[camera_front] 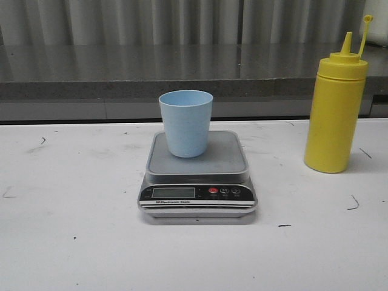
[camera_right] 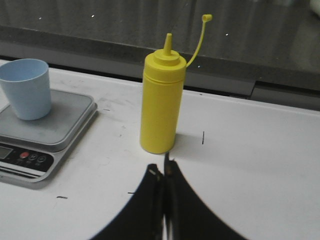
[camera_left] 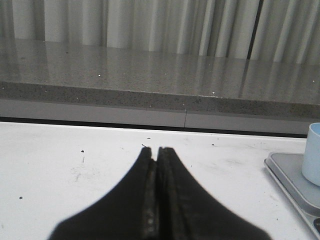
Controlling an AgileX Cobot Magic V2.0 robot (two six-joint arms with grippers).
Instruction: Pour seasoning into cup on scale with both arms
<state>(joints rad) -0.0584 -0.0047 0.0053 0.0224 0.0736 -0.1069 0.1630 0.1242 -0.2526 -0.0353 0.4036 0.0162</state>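
Note:
The pale blue cup (camera_front: 186,122) stands upright on the steel platform of the silver scale (camera_front: 197,176) in the middle of the table. The yellow seasoning bottle (camera_front: 335,112) stands upright to the right of the scale, its nozzle uncapped and its cap strap sticking up. No arm shows in the front view. My left gripper (camera_left: 157,150) is shut and empty over bare table, left of the scale (camera_left: 295,182) and cup (camera_left: 313,154). My right gripper (camera_right: 163,169) is shut and empty, just short of the bottle (camera_right: 160,97); the cup (camera_right: 27,88) and scale (camera_right: 42,137) lie beside it.
A grey stone ledge (camera_front: 182,76) runs along the back edge of the white table, with a pale curtain behind it. The white tabletop (camera_front: 73,230) carries small dark scuff marks.

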